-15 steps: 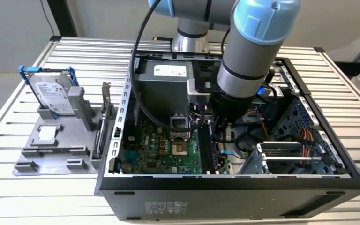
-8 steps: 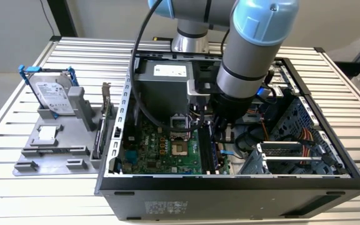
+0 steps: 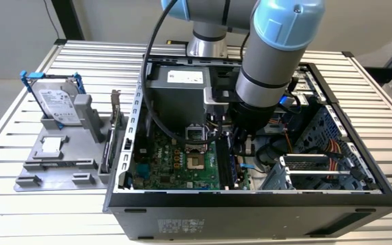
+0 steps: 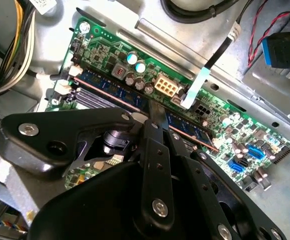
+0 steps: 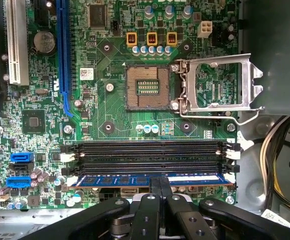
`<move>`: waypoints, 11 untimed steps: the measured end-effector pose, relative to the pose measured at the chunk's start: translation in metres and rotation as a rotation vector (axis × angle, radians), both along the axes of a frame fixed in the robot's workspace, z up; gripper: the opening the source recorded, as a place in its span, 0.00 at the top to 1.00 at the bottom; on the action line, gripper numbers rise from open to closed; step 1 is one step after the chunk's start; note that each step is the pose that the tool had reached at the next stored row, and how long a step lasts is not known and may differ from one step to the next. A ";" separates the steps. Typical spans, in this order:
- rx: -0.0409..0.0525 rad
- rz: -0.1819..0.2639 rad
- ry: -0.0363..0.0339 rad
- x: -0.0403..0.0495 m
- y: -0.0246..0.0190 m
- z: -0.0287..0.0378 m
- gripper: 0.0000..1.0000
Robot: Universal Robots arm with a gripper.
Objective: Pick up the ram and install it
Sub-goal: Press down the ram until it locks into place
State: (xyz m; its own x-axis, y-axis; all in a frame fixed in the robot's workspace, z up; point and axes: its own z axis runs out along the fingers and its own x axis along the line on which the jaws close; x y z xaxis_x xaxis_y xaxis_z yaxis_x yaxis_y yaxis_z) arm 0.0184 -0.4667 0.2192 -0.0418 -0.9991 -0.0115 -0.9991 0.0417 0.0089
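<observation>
Slatted metal table (image 3: 39,204), open computer case (image 3: 250,204); jaws clamped on half-hidden ram (image 5: 134,179).

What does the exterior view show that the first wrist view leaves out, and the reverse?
Exterior view alone: the hard drive in its grey holder outside the case, and the arm reaching inside. First wrist view alone: the gripper shut on the ram, which sits along a slot. Both: the motherboard and the open CPU socket.
</observation>
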 end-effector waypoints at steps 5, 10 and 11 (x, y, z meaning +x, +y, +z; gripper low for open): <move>0.0025 0.000 -0.0005 0.0001 0.0004 0.0059 1.00; 0.0004 0.000 -0.0001 0.0000 0.0000 0.0236 1.00; 0.0002 0.000 0.0000 0.0000 0.0000 0.0266 1.00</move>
State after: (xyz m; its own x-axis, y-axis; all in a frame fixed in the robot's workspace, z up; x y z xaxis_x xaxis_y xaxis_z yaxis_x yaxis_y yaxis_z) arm 0.0184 -0.4667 0.2458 -0.0418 -0.9991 -0.0117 -0.9991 0.0417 0.0088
